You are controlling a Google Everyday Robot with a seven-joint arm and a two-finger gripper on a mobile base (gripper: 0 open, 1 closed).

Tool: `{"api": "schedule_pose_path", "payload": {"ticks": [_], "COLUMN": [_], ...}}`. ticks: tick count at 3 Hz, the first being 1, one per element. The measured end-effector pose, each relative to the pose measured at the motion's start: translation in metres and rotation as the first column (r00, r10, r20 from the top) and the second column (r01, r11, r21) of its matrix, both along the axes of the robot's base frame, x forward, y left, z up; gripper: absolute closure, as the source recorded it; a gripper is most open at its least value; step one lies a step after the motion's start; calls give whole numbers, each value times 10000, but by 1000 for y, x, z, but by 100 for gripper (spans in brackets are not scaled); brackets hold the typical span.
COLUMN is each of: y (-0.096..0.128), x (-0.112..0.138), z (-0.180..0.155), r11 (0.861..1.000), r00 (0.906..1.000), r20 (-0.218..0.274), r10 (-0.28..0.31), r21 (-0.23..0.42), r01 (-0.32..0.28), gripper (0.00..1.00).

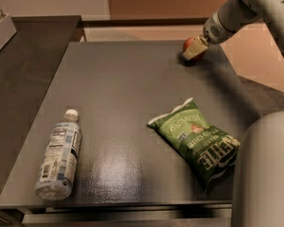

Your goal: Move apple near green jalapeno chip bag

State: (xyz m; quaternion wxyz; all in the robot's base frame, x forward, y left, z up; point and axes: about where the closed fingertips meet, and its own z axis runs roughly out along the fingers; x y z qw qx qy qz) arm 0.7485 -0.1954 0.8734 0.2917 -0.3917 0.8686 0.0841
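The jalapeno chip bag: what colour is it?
The jalapeno chip bag is green with white lettering (camera view); the gripper is at the apple.

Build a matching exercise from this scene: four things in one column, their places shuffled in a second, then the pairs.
1 apple
2 green jalapeno chip bag
3 water bottle
4 gripper

A lying on its side, front left of the table
B at the apple, on the tip of the arm
C far right, small and red
D lying flat, front right

Pairs: 1-C, 2-D, 3-A, 4-B
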Motion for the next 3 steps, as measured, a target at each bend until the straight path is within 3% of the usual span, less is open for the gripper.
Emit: {"api": "schedule_pose_path", "payload": {"ticks": [1,3], "y": [2,15], "x": [-22,-107], "z": [13,27], "r11": [9986,9876], "r00": [9984,9873], "r20": [187,236], "r10": [531,1571], "r21": [20,-18], "r01": [-531,-1571], "gripper": [100,100]}}
